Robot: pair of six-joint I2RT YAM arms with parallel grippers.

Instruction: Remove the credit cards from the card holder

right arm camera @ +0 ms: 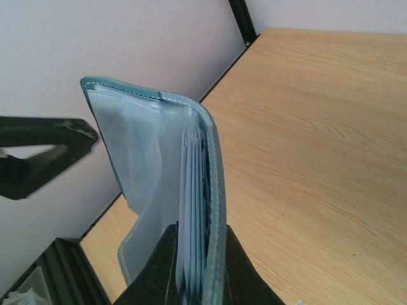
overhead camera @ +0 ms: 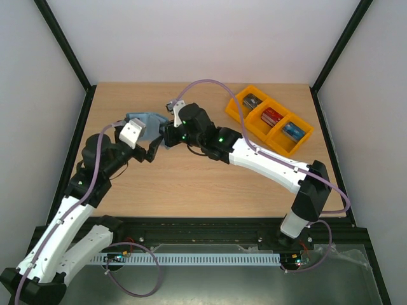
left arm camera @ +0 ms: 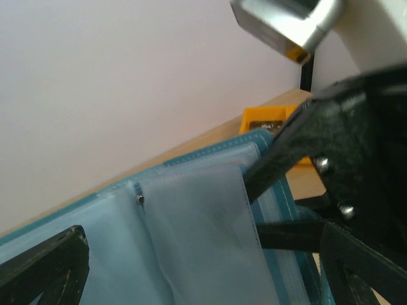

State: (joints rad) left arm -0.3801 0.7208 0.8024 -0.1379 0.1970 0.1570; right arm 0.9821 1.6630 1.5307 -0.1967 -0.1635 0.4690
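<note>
Right wrist view: the right gripper (right arm camera: 197,260) is clenched on the bottom edge of the teal card holder (right arm camera: 152,140), which stands upright and partly open above the wooden table (right arm camera: 318,127), its clear pockets fanned out. The left gripper (overhead camera: 150,150) is released, and the holder's clear pages lie between its wide-spread jaws. Well apart at the far right, an orange tray (overhead camera: 236,109) holds a dark grey card (overhead camera: 252,100), a red card (overhead camera: 271,117) and a blue card (overhead camera: 292,130), one per compartment.
</note>
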